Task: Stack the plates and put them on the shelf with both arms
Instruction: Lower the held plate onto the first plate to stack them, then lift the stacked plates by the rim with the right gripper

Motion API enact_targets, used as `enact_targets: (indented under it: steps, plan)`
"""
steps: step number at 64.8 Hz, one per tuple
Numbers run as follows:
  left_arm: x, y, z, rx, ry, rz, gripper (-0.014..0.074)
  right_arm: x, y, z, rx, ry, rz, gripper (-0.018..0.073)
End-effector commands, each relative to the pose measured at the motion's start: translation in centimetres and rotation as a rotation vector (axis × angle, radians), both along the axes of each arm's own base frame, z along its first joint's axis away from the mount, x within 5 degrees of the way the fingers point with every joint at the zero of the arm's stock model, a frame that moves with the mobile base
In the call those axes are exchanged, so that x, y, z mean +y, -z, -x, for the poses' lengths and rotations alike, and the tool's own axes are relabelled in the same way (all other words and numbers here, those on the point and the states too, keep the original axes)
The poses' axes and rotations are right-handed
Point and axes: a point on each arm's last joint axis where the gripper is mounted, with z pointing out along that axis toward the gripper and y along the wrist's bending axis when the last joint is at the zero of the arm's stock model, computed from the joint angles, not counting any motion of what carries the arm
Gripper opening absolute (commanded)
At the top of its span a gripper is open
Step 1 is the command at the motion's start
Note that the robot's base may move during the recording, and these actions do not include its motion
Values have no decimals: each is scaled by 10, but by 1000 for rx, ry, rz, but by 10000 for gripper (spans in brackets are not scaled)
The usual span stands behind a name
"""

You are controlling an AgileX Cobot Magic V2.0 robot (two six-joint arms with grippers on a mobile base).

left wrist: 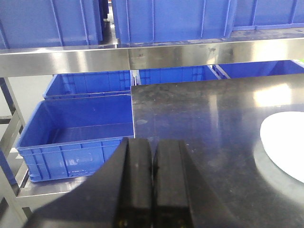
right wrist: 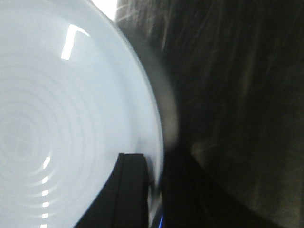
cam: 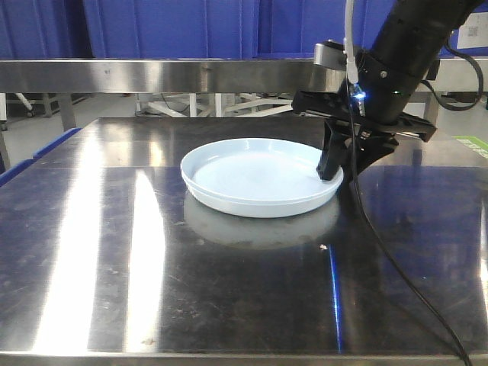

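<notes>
The black, blocky right tool point(right wrist: 154, 190) is closed on the right-hand rim of a glossy white, faintly blue round shallow plate point(cam: 255, 179). One finger point(right wrist: 133, 183) lies inside the dish and the other outside it. The rim is pinched between them, and no gap can be made out in the blurred right wrist view. A doubled lip is seen along the plate's front edge; whether one dish or two stacked dishes lie there cannot be told. The plate is set flat near the middle of a brushed stainless steel worktop point(cam: 114, 267), well apart from every edge, with bare steel to its left and in front. A thin black cable point(cam: 385, 252) is draped from the right arm across the worktop to the front right corner. The left tool point(left wrist: 152, 185) is held with its fingers pressed together on nothing, near the worktop's left edge and well apart from the plate. A steel shelf rail point(cam: 152, 75) runs above the back edge. Blue plastic crates point(left wrist: 76, 128) stand beside the left edge.
</notes>
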Motion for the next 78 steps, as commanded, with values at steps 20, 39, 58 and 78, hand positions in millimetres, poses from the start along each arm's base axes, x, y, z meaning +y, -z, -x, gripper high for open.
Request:
enact_targets:
  steps: [20,39,58,78]
  plan:
    - [1,-17,-1,-104,-7,23,82,1,-41,5,-115,2,-34,48]
    - [1,-17,-1,-104,-7,23,82,-26,-103,15,-378,88,-51,48]
    - [1,-17,-1,-104,-7,23,82,-74,-139,68,-761,260,-9,48]
    - [1,-17,-1,-104,-7,23,82,-92,-130,151,-1048,364,-11,48]
